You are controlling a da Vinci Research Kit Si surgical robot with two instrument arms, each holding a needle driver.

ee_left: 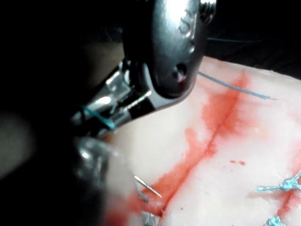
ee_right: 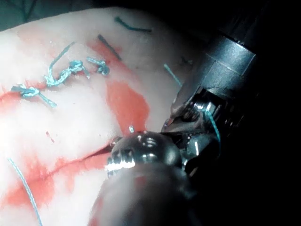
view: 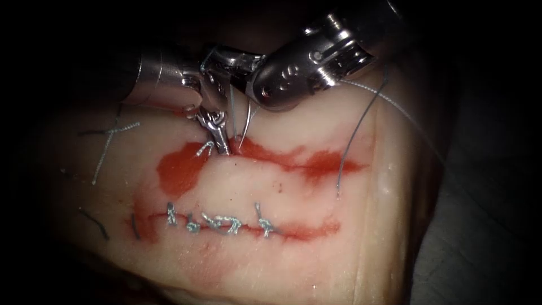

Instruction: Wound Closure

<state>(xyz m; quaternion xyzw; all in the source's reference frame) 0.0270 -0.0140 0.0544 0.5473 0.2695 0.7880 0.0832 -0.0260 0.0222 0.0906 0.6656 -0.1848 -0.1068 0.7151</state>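
Needle enters cut; left gripper beside (holder unclear).

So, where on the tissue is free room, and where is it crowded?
Free: the pale strip between the open cut and the stitched cut, and the tissue below the stitches. Crowded: the open cut's left part, where the left tool, right tool and needle meet.

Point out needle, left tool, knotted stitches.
needle (view: 244,125): endoscope view, thin shaft above the cut.
left tool (view: 217,135): endoscope view, jaws at the cut.
knotted stitches (view: 220,223): endoscope view, middle knot of the row.
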